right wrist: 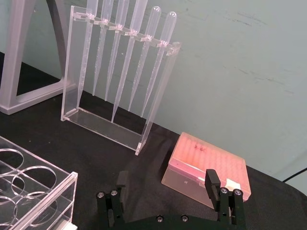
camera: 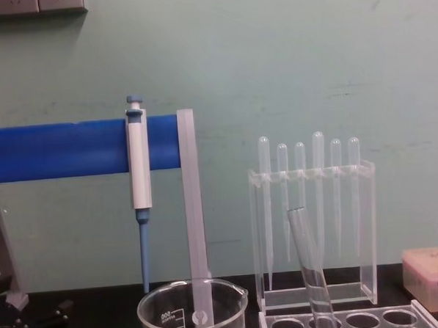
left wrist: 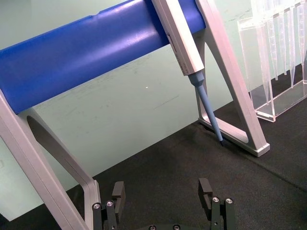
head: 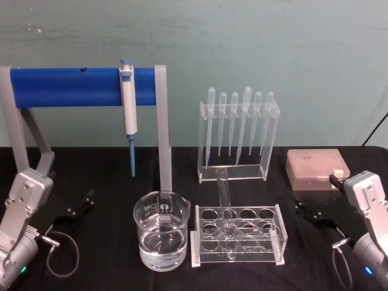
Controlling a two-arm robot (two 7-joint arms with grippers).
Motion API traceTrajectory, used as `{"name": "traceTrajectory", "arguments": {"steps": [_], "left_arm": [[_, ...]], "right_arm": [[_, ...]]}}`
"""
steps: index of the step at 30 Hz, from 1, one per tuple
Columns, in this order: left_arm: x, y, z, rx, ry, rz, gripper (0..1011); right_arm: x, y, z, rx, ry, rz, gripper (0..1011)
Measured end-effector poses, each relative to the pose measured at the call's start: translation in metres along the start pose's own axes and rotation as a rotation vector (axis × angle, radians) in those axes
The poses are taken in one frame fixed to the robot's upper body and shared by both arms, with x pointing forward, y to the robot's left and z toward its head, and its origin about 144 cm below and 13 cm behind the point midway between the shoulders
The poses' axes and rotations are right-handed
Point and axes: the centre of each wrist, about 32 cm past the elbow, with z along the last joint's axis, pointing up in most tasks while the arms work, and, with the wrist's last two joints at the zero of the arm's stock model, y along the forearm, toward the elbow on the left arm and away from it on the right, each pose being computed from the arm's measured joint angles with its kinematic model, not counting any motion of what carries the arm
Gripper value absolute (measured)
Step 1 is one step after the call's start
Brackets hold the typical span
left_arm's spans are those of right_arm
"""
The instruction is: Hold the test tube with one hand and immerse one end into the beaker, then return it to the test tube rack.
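— Where's the tube [head: 225, 203]?
— Leaning in the rack [head: 279, 233], just right of the beaker [head: 160, 239].
— And the left gripper [left wrist: 161, 188], the right gripper [right wrist: 166, 178]?
— Those 2 sit low at either side, fingers spread, grasping nothing.

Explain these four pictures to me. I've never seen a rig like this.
This is a two-armed robot at a black table. One picture looks down from its head, one forward from its chest, two from its wrists. Both arms rest at the sides: the left gripper and right gripper are open, holding nothing. On the table: a beaker of clear liquid, a test tube leaning in its rack, a pipettor hanging on a blue stand, pipettes, a pink box.
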Motion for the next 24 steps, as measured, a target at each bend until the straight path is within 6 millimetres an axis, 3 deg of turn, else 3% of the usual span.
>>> {"name": "traceTrajectory", "arguments": {"steps": [24], "left_arm": [[0.0000, 0.0000, 0.0000, 0.000, 0.000, 0.000, 1000]], "right_arm": [[0.0000, 0.0000, 0.0000, 0.000, 0.000, 0.000, 1004]]}}
